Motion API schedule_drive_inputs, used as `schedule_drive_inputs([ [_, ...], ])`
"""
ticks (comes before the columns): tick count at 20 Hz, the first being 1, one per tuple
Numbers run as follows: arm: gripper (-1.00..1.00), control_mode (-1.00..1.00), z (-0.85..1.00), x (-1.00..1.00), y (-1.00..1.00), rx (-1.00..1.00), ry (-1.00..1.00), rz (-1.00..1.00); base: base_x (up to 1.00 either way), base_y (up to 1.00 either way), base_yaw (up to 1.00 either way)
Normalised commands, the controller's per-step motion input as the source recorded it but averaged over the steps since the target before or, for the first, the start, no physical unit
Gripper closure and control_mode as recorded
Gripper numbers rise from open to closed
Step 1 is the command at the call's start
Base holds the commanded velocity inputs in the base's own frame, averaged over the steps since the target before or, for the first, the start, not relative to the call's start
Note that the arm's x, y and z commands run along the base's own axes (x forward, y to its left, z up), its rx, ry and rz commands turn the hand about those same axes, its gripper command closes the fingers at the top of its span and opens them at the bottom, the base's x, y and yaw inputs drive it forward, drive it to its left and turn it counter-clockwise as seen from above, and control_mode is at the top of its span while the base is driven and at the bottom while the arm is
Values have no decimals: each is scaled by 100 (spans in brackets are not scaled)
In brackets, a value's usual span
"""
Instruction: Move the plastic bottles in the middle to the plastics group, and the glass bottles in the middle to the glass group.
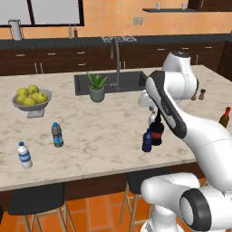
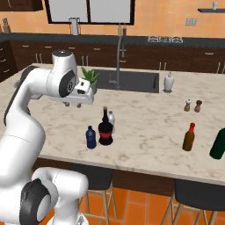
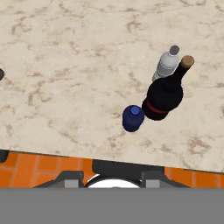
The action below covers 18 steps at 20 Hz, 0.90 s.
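Three bottles cluster near the counter's front edge. The navy plastic bottle stands in front. Beside it is the black round glass bottle with a red band. Behind that is the slim clear greyish bottle. My gripper hangs open and empty above the counter, apart from the cluster. The plastics group, a blue-capped water bottle and another blue-capped one, stands far left. The brown red-topped glass bottle stands far right.
A bowl of lemons, a potted plant and the sink lie toward the back. Salt and pepper shakers, a white dispenser and a dark green bottle stand on the right side. Stools sit under the front edge.
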Motion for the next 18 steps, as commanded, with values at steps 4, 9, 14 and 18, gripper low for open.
schedule_drive_inputs([
  [4, -100, -100, -13, -10, -5, 0, 1, 0, 0, 0, 0],
  [9, -100, -100, -60, -21, -13, -2, 11, 0, 0, 0, 0],
  [14, -100, -100, -67, 8, -14, -5, 8, 0, 0, 0, 0],
  [18, -100, -100, -34, 32, -12, 0, 8, 0, 0, 0, 0],
])
